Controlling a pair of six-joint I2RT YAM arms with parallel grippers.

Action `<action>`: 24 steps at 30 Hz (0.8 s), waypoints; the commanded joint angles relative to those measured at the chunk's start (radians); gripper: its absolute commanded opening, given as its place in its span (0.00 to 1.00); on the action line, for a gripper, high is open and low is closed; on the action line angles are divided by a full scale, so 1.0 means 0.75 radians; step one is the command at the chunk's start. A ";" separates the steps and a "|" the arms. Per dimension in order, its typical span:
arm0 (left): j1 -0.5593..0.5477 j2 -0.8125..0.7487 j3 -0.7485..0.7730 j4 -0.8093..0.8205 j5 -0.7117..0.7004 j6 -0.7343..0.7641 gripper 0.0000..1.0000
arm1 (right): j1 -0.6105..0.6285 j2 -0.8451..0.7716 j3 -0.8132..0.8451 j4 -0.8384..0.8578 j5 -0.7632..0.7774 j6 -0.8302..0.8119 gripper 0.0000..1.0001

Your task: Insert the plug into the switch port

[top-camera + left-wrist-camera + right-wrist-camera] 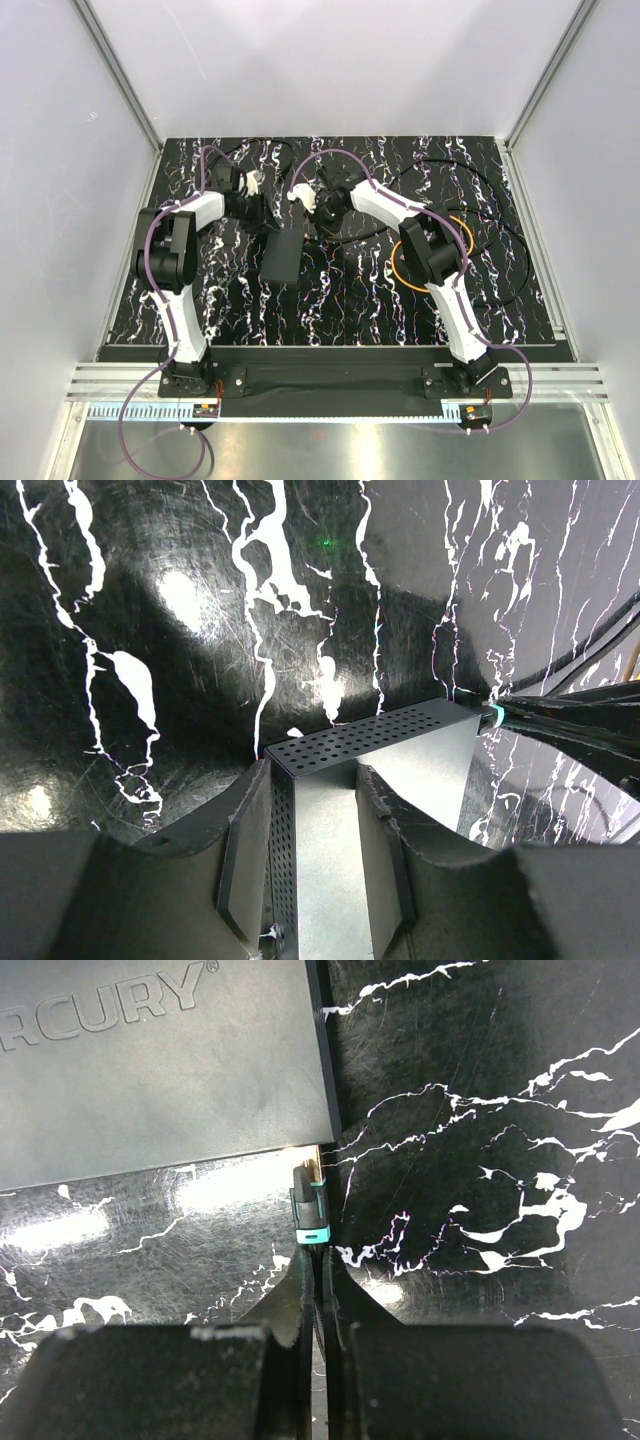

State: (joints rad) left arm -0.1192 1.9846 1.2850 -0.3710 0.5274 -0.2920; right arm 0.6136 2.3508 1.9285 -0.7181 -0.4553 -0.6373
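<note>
The left gripper [315,775] clamps the box [370,735], the right gripper [318,1260] pinches the plug [310,1210] mid-frame; square it up, push gently

Both arms reach fwd, elbows bent, wrists nearly meeting at centre. L gripper [312,777] low, fingers [245,845] part-spread, clamped on switch box [370,735] sides. R gripper [318,1257] low, fingers pinched tight on plug [310,1210].

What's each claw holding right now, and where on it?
Right claw pinches the plug by its back end. Left claw clamps the black box near one end, a finger on each side.
</note>
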 commanded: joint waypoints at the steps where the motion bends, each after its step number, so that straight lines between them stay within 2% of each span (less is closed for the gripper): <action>1: -0.105 0.088 0.015 0.032 0.146 -0.009 0.36 | 0.108 0.001 0.130 0.301 -0.174 0.072 0.00; 14: -0.134 0.125 0.019 0.039 0.184 -0.046 0.32 | 0.135 0.081 0.292 0.319 -0.172 0.144 0.00; 19: -0.109 0.117 0.021 0.024 0.146 -0.040 0.38 | 0.133 0.075 0.257 0.307 -0.115 0.099 0.00; 24: 0.005 0.080 0.056 -0.021 0.115 0.003 0.41 | 0.119 0.005 0.119 0.321 -0.064 0.034 0.00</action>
State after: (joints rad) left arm -0.1062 2.0109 1.3186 -0.3561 0.5297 -0.2874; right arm 0.6228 2.4100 2.0319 -0.7696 -0.4019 -0.5964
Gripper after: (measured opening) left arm 0.417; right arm 0.020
